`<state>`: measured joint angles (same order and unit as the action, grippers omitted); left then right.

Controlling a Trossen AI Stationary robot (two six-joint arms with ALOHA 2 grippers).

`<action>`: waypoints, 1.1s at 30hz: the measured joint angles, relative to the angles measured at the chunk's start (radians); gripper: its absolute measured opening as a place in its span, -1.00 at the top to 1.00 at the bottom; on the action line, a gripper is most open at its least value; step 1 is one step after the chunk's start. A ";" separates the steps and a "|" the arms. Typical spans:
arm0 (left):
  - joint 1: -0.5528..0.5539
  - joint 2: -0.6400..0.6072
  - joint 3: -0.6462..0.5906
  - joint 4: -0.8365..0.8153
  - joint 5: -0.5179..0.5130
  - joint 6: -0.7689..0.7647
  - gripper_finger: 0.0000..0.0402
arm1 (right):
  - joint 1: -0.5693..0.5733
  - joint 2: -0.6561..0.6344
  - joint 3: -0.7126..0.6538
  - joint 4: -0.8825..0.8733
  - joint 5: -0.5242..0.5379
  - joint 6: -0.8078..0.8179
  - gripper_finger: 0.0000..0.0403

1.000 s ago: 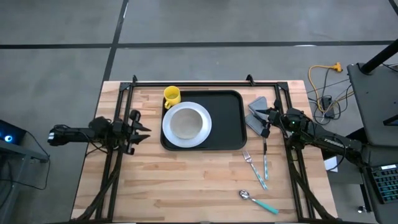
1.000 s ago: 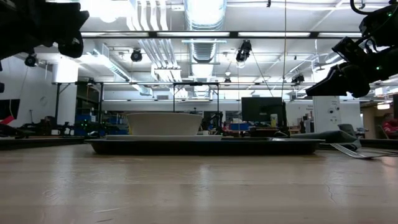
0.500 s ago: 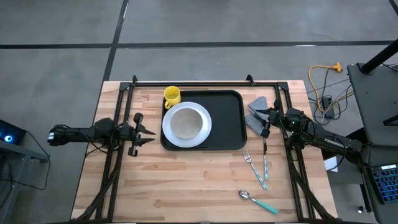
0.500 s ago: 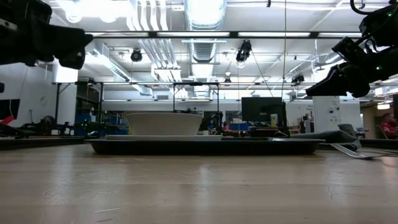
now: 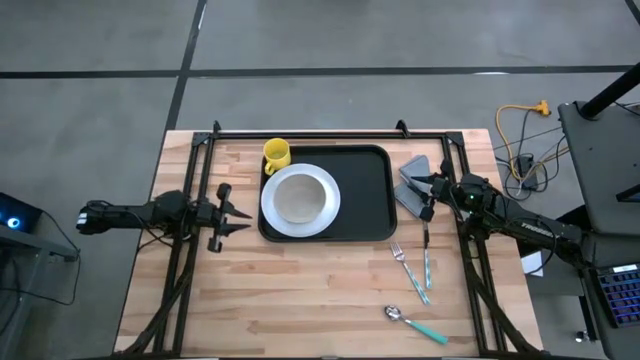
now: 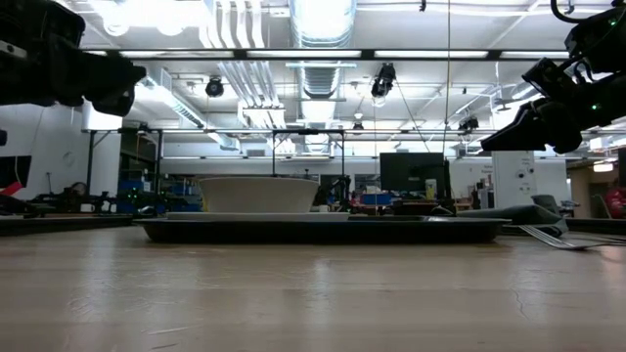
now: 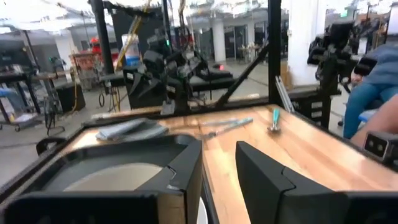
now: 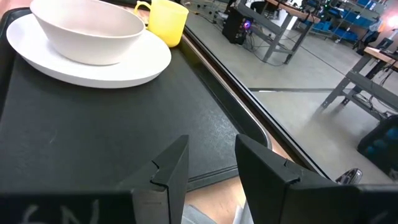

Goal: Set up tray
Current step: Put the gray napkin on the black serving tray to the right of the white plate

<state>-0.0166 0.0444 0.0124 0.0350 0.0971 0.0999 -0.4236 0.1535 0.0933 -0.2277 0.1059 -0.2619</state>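
The black tray point(image 5: 365, 200) lies flat on the wooden table, toward its far side. A white plate point(image 5: 270, 210) carrying a white bowl point(image 5: 298, 196) rests on the tray's left half. My left gripper point(image 5: 236, 215) hovers open and level just left of the tray, with nothing between its fingers point(image 7: 186, 171). My right gripper point(image 5: 425, 195) hangs open at the tray's right edge, above a grey napkin point(image 5: 408, 195), tipped slightly down toward the tray point(image 8: 93, 137). It also holds nothing.
A yellow mug point(image 5: 276, 153) stands in the tray's far left corner. A fork point(image 5: 400, 256) and a teal-handled knife point(image 5: 427, 268) lie right of the tray, a teal-handled spoon point(image 5: 416, 323) nearer the front edge. Bare wood spans the near half.
My left gripper has tipped from pointing upward down to level. It has sunk a little, and its fingertips now reach nearer the tray's left edge. It stays open.
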 joint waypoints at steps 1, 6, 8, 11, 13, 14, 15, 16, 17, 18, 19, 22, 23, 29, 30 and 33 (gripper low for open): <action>0.000 0.001 0.001 -0.011 -0.001 0.000 0.59 | 0.000 0.000 0.000 0.000 0.000 0.000 0.39; 0.000 0.001 0.004 -0.020 -0.003 0.000 0.59 | 0.000 0.000 0.000 0.000 0.000 0.000 0.39; 0.000 0.001 0.004 -0.020 -0.003 0.000 0.59 | 0.000 0.000 0.000 0.000 0.000 0.000 0.39; 0.000 0.001 0.004 -0.021 -0.003 -0.003 0.59 | 0.000 0.000 0.000 0.000 0.000 0.000 0.39; 0.000 0.001 0.004 -0.021 -0.003 -0.004 0.59 | 0.000 0.000 0.000 0.000 0.000 0.000 0.39; 0.000 0.001 0.004 -0.022 -0.003 -0.004 0.59 | 0.000 0.000 0.000 0.000 0.000 0.000 0.39; 0.000 0.001 0.004 -0.022 -0.003 -0.004 0.59 | 0.000 0.000 0.000 0.000 0.000 0.000 0.39; 0.000 0.001 0.004 -0.022 -0.003 -0.004 0.59 | 0.000 0.000 0.000 0.000 0.000 0.000 0.39; 0.000 0.001 0.004 -0.022 -0.003 -0.004 0.59 | 0.000 0.000 0.000 0.000 0.000 0.000 0.39; 0.000 0.002 0.004 -0.023 -0.003 -0.004 0.59 | 0.000 0.000 0.000 0.000 0.000 0.000 0.39; 0.000 0.003 0.004 -0.023 -0.003 -0.004 0.59 | 0.000 0.000 0.000 0.000 0.000 0.000 0.39; 0.000 0.003 0.004 -0.023 -0.003 -0.004 0.59 | 0.000 0.000 0.000 0.000 0.000 0.000 0.39; 0.000 0.003 0.004 -0.023 -0.003 -0.004 0.59 | 0.000 0.000 0.000 0.000 0.000 0.000 0.39; 0.000 0.003 0.004 -0.023 -0.003 -0.004 0.59 | 0.000 0.000 0.000 0.000 0.000 0.000 0.39; 0.000 0.003 0.004 -0.023 -0.003 -0.004 0.59 | 0.000 0.000 0.000 0.000 0.000 0.000 0.39; 0.000 0.003 0.004 -0.023 -0.003 -0.005 0.59 | 0.000 0.000 0.000 0.000 0.000 0.000 0.39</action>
<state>-0.0162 0.0475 0.0162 0.0116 0.0944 0.0952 -0.4235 0.1535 0.0933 -0.2278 0.1059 -0.2620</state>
